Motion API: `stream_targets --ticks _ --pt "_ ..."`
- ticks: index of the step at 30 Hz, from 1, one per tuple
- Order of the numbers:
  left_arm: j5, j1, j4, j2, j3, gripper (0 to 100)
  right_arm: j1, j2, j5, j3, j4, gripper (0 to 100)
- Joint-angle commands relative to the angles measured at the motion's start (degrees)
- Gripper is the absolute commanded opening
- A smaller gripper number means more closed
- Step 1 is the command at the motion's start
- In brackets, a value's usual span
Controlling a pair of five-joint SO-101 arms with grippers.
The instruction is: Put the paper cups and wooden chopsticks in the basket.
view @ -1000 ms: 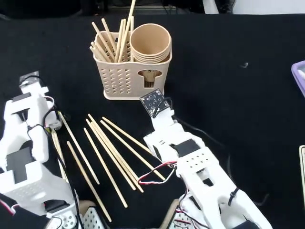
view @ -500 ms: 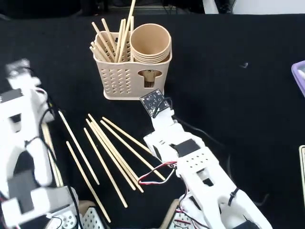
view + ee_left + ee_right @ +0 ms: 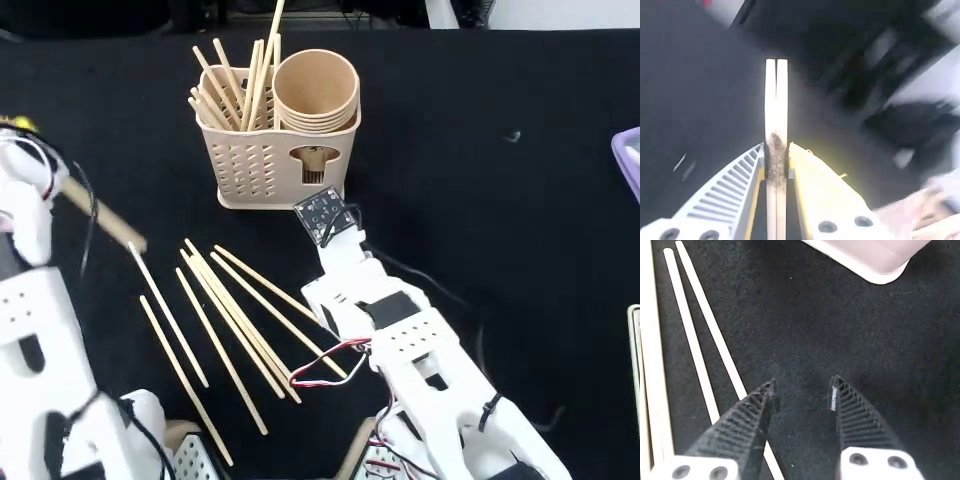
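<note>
Though pale, wooden chopsticks (image 3: 776, 115) dark at fingers (image 3: 816, 186).

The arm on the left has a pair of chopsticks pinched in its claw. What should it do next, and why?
Probably swing the left gripper across to the basket, above the compartment of upright chopsticks. It is shut on a chopstick pair that hangs well out to the side of the basket, so carrying should come before letting go.

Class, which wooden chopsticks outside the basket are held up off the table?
The joined pair clamped in the left gripper; the other chopsticks lie loose on the black table before the basket.
</note>
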Motion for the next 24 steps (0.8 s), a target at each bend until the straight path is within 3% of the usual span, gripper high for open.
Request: stream_targets --ticks 1,8,13,17,24 --pt "2.0 6.1 -12.7 -7.6 -2.9 3 -0.6 -1.5 -0.2 -0.3 -1.6 17.2" --pt "1.6 19.6 -25.9 -11.6 -3.2 3 -0.6 -1.5 -0.2 -0.3 -1.6 17.2" --pt "0.6 26.9 -34.7 -6.6 -3.3 3 -0.6 -1.5 -0.2 -0.3 -1.6 17.2" --pt "-9.6 32.3 -40.1 0.8 -5.5 3 -0.6 -1.5 -0.2 -0.3 -1.6 17.2" --pt "-24.3 36.6 -40.7 10.7 -8.6 3 -0.6 -1.6 -0.2 -0.3 -1.6 17.2"
